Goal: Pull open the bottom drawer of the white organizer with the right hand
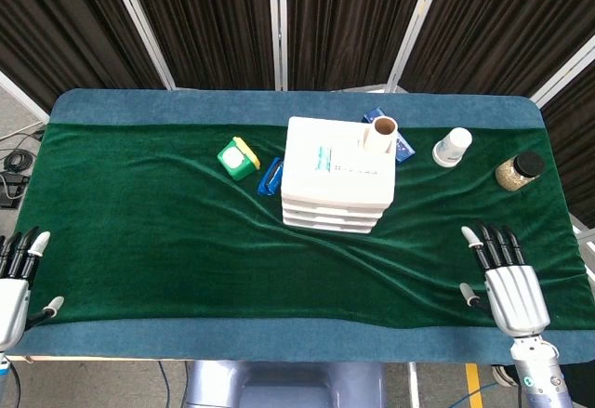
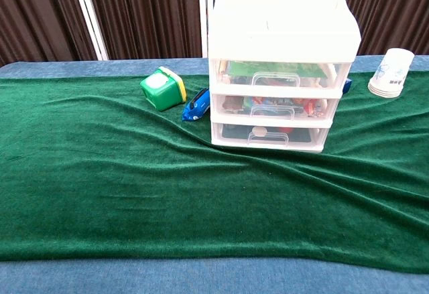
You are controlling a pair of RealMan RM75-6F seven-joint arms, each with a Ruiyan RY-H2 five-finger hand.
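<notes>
- The white organizer (image 1: pixel 337 174) stands near the middle of the table (image 1: pixel 167 231), slightly right of centre and toward the far side, on the green cloth (image 2: pixel 134 193).
- In the chest view its three drawers are stacked one above another, and the bottom drawer (image 2: pixel 268 135) sits flush with the frame, shut, its clear handle (image 2: pixel 267 136) facing the near edge.
- A white cup-like container, brown inside (image 1: pixel 381 133), stands upright on the far right corner of the organizer's top.
- The right hand (image 1: pixel 507 278) is held above the near right part of the table, palm down, fingers (image 1: pixel 491 241) straight and spread, pointing toward the far side; it is released and holds nothing, well apart from the organizer.
- The left hand (image 1: pixel 13 287) shows at the near left corner, partly cut by the frame edge; its fingers are extended and apart, grasping nothing.
- A green box (image 2: pixel 163 88) with a white and yellow top sits left of the organizer, and a blue toy (image 2: pixel 196 104) lies between the two, just beside the organizer's left side.
- A stack of upside-down white paper cups stands right of the organizer, and further right a jar with a black lid (image 1: pixel 519 172).
- Something blue (image 1: pixel 402 148) shows behind the organizer's far right corner; what it is cannot be told.
</notes>
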